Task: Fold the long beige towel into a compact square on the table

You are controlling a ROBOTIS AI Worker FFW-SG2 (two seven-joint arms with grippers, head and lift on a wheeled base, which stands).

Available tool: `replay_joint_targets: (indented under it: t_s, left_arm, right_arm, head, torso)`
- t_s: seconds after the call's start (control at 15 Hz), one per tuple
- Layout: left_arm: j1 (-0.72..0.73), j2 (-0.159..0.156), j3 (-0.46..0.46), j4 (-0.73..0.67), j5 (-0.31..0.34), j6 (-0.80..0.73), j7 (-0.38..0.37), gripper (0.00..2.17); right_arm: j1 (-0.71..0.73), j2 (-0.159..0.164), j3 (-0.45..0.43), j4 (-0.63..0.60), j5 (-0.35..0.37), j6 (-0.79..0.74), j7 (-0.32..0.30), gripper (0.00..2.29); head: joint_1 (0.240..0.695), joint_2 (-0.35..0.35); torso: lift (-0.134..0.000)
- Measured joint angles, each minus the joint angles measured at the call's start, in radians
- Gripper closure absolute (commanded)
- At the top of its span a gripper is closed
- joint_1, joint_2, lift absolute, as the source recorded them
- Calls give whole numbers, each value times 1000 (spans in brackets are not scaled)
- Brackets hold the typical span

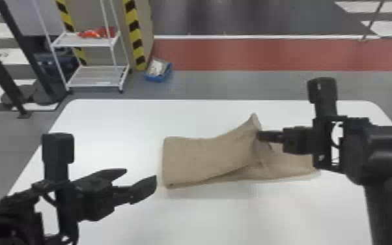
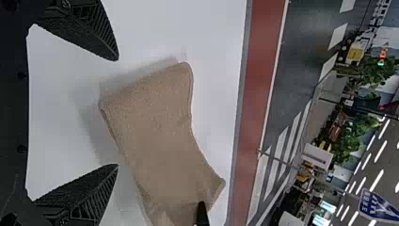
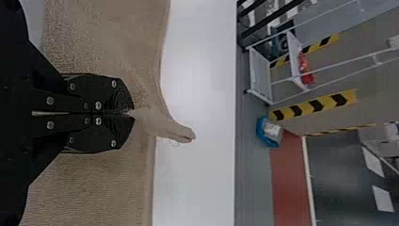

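The beige towel point(image 1: 205, 158) lies across the table right of centre, its left part doubled over with a straight left edge. My right gripper point(image 1: 261, 136) pinches a raised peak of it, and most of the rest lies to the left of that gripper. In the right wrist view, the right gripper point(image 3: 131, 113) is closed on a bunched ridge of the towel point(image 3: 94, 183). Just left of the towel's left end, my left gripper point(image 1: 141, 179) stands open with nothing in it. In the left wrist view, the left gripper point(image 2: 117, 113) has its fingers wide apart, facing the towel point(image 2: 150, 122).
The white table point(image 1: 114, 120) extends around the towel. Beyond its far edge stand a white shelf rack point(image 1: 91, 76) with red items and a blue bin point(image 1: 158, 70) on the floor.
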Motion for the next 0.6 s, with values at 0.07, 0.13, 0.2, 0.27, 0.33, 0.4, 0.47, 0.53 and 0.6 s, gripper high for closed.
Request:
replay_joint_targets:
  t_s: [0.07, 0.13, 0.2, 0.27, 0.33, 0.4, 0.47, 0.53, 0.6]
  left_arm:
    - [5, 0, 3, -2, 0, 0, 0, 73]
    - [8, 0, 4, -5, 0, 0, 0, 73]
    - [10, 0, 4, -8, 0, 0, 0, 73]
    - [11, 0, 2, -10, 0, -1, 0, 73]
    - [11, 0, 1, -12, 0, -2, 0, 73]
    - [11, 0, 0, -12, 0, -2, 1, 73]
    - [12, 0, 0, -12, 0, -3, 1, 73]
    - [12, 0, 0, -12, 0, -3, 1, 73]
    - [13, 0, 2, -12, 0, -3, 1, 73]
  right_arm:
    - [2, 0, -26, -6, -9, -6, 0, 1200]
    - [6, 0, -44, 15, -7, -11, -1, 1200]
    - [8, 0, -60, 50, -3, -27, -2, 1200]
    - [8, 0, -69, 77, -1, -42, -1, 1200]
    - [4, 0, -72, 89, 2, -48, 0, 1200]
    - [0, 0, -73, 94, 5, -49, 2, 1200]
    - [-4, 0, -73, 94, 8, -43, 6, 1200]
    - [-4, 0, -75, 78, 4, -25, 11, 1200]
    - [2, 0, -77, 43, -5, -3, 20, 1200]
  head:
    - [695, 32]
    - [695, 15]
    - [695, 7]
    - [695, 0]
    - [695, -3]
    - [695, -5]
    - [695, -6]
    - [695, -6]
    - [695, -2]
  torso:
    - [-124]
    - [-124]
    - [-124]
    - [-124]
    - [-124]
    - [-124]
    - [-124]
    - [-124]
    - [-124]
